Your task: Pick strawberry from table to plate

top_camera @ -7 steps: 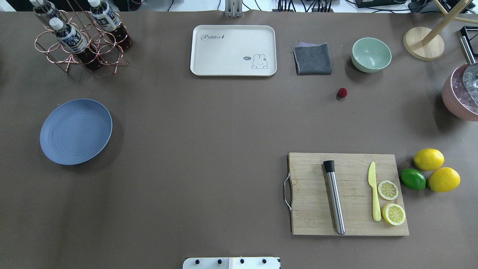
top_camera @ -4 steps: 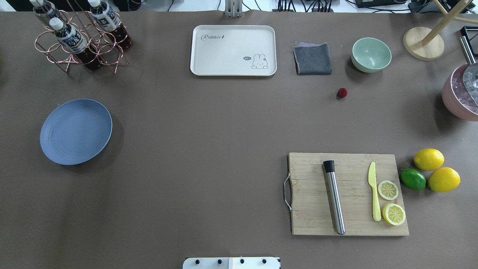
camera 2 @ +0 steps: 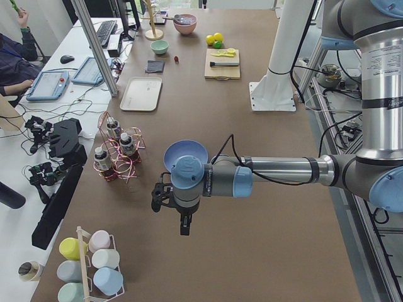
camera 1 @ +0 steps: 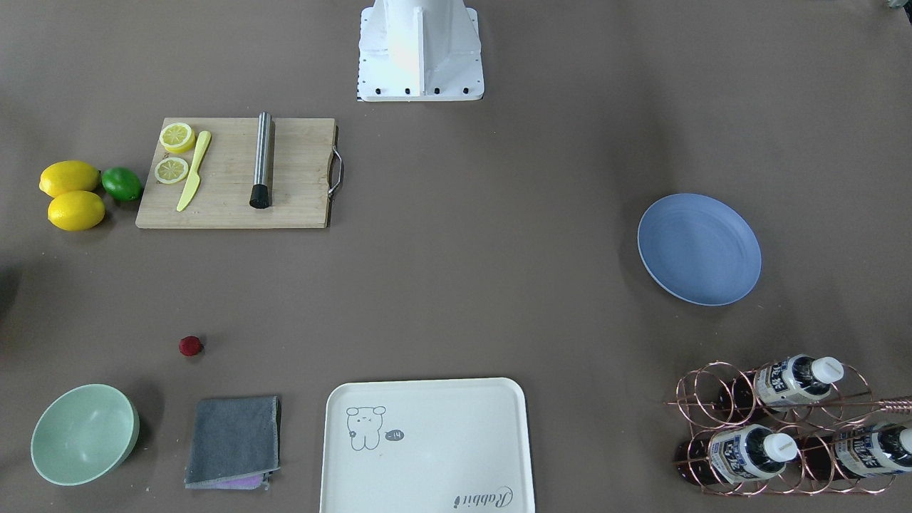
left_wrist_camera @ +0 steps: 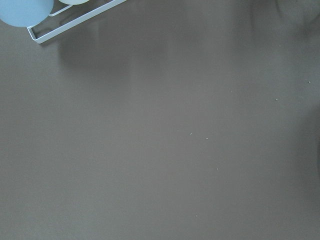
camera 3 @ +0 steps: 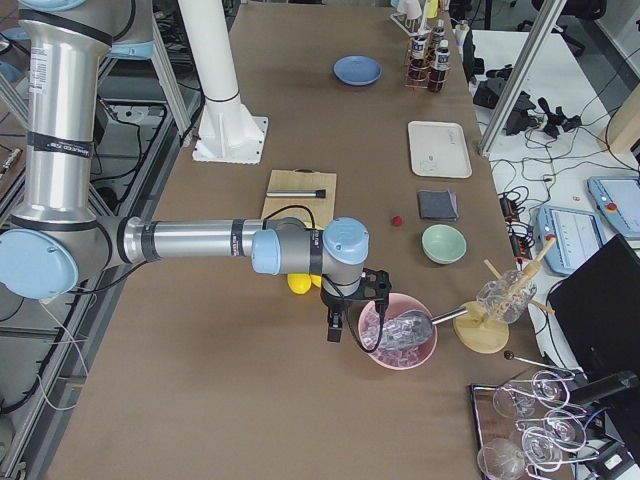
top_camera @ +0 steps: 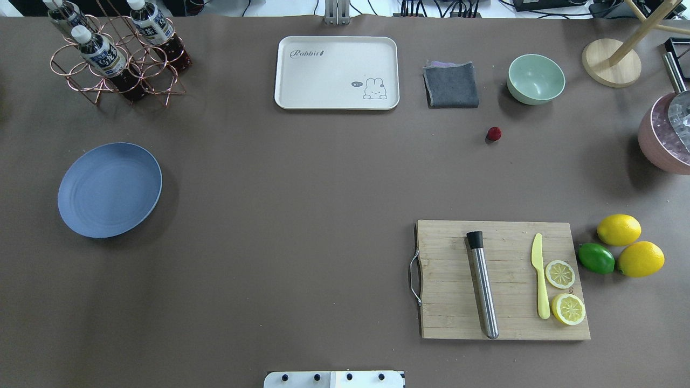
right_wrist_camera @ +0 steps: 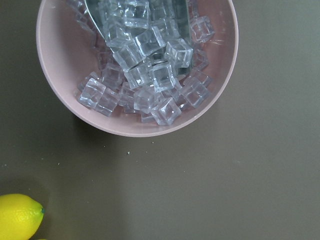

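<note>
The strawberry [top_camera: 494, 133] is a tiny dark red berry lying on the grey-brown table [top_camera: 302, 188] at the far right, just in front of the mint bowl; the front-facing view has it too [camera 1: 190, 346]. The blue plate [top_camera: 109, 189] sits far off on the left side with nothing in it. Neither gripper shows in the overhead or front views. In the exterior left view my left gripper [camera 2: 183, 228] hangs over bare table near the plate [camera 2: 185, 154]. In the exterior right view my right gripper [camera 3: 333, 328] hovers beside a pink bowl, far from the strawberry [camera 3: 397, 221]. I cannot tell whether either is open or shut.
A pink bowl of ice cubes [right_wrist_camera: 135, 65] sits under the right wrist, with a lemon [right_wrist_camera: 17, 215] nearby. A cutting board [top_camera: 501, 280] holds a muddler, knife and lemon slices. A mint bowl [top_camera: 536, 78], grey cloth [top_camera: 451, 85], cream tray [top_camera: 337, 73] and bottle rack [top_camera: 116, 54] line the far edge.
</note>
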`<control>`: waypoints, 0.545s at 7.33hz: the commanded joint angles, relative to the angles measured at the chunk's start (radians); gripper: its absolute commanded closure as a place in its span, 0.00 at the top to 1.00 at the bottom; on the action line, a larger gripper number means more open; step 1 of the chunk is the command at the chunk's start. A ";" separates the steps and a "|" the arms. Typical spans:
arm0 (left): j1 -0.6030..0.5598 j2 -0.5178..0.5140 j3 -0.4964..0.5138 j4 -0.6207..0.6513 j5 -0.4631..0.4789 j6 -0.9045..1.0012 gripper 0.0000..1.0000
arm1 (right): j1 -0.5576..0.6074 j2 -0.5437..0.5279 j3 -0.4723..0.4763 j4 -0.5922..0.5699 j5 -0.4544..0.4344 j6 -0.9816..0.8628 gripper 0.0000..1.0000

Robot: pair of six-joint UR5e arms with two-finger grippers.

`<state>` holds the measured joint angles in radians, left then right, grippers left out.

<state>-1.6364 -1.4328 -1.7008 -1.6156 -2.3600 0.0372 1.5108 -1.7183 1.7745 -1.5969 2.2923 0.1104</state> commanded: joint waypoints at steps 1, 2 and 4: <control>0.004 0.000 0.021 -0.009 -0.008 0.001 0.98 | 0.000 -0.001 -0.004 0.000 0.003 -0.002 1.00; 0.004 -0.001 0.030 -0.033 -0.007 0.000 0.98 | -0.001 -0.004 -0.004 0.000 0.006 -0.002 1.00; 0.004 -0.006 0.064 -0.055 -0.008 0.001 0.98 | 0.000 -0.007 -0.006 0.000 0.004 0.002 1.00</control>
<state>-1.6322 -1.4371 -1.6516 -1.6553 -2.3673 0.0392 1.5106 -1.7243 1.7700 -1.5969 2.2971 0.1096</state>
